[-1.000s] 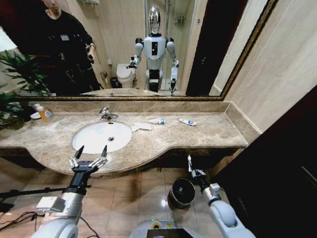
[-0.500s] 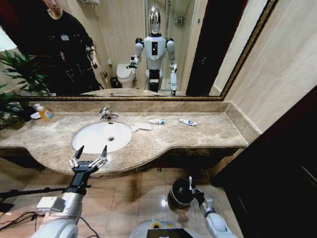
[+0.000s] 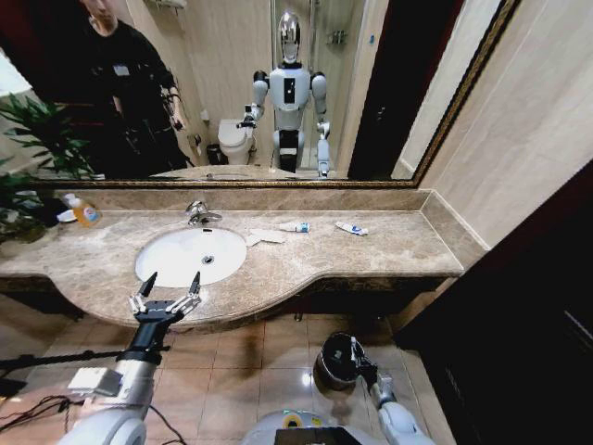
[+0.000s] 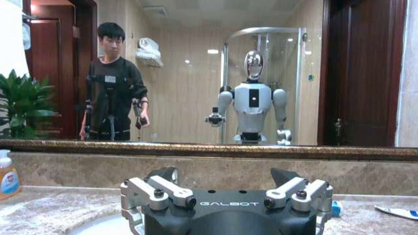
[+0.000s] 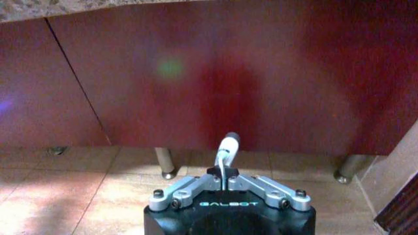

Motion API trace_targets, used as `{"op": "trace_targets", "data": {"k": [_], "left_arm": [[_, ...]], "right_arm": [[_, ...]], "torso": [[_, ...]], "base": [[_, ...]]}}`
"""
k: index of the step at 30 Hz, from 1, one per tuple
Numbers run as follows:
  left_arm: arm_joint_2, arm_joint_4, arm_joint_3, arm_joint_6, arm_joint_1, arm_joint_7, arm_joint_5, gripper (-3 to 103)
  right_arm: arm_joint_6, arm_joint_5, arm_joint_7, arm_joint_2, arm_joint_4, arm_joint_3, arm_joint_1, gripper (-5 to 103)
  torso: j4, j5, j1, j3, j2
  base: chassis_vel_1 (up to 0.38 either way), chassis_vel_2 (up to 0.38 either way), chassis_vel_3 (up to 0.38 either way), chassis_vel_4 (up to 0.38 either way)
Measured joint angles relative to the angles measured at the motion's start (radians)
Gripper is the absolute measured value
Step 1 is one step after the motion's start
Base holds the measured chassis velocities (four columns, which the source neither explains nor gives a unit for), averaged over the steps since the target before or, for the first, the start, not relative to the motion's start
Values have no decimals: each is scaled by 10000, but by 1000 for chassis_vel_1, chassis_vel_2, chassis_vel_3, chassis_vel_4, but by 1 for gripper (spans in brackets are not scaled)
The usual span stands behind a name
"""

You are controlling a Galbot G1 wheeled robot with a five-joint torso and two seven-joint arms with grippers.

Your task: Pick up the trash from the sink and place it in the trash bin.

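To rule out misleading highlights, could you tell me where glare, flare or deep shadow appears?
Head view: a light glints off the floor beside the bin, and shadow sits under the counter. Left wrist view: lamps glare in the mirror. Right wrist view: a green flare spot on the cabinet.

L claw (image 3: 170, 286) open by sink (image 3: 192, 255); R claw (image 3: 355, 349) over trash bin (image 3: 335, 363).

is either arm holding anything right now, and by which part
The right end effector is shut on a small white tube, pinched at its lower end, over the trash bin. The left end effector is open and empty.
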Motion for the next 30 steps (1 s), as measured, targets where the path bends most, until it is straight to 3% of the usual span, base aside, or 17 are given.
{"op": "trace_targets", "data": {"k": [6,8,11,15,19,21,27,30], "left_arm": [[0,0,0,0,0,0,0,100],[0,0,0,0,0,0,0,100],[-1,0,0,0,0,0,0,100],[0,0,0,0,0,0,0,100],[0,0,0,0,0,0,0,100],[0,0,0,0,0,0,0,100],[0,0,0,0,0,0,0,100],[0,0,0,0,0,0,0,100]], "right_arm": [[-25,-111,39,7,62,-7,-3,24],[-25,-122,43,7,70,-8,-8,24],[-25,-138,61,7,87,-9,-36,40],[-25,-154,78,8,86,-9,-49,51],[-22,-175,104,52,111,-9,-78,72],[-22,-179,112,62,129,-9,-79,72],[-23,-184,154,74,225,-6,-110,97],[-23,-183,161,72,265,-2,-140,100]], "torso": [[0,0,0,0,0],[0,0,0,0,0],[0,0,0,0,0],[0,0,0,0,0],[0,0,0,0,0],[0,0,0,0,0],[0,0,0,0,0],[0,0,0,0,0]], "base": [[0,0,0,0],[0,0,0,0],[0,0,0,0],[0,0,0,0],[0,0,0,0],[0,0,0,0],[0,0,0,0],[0,0,0,0]]}}
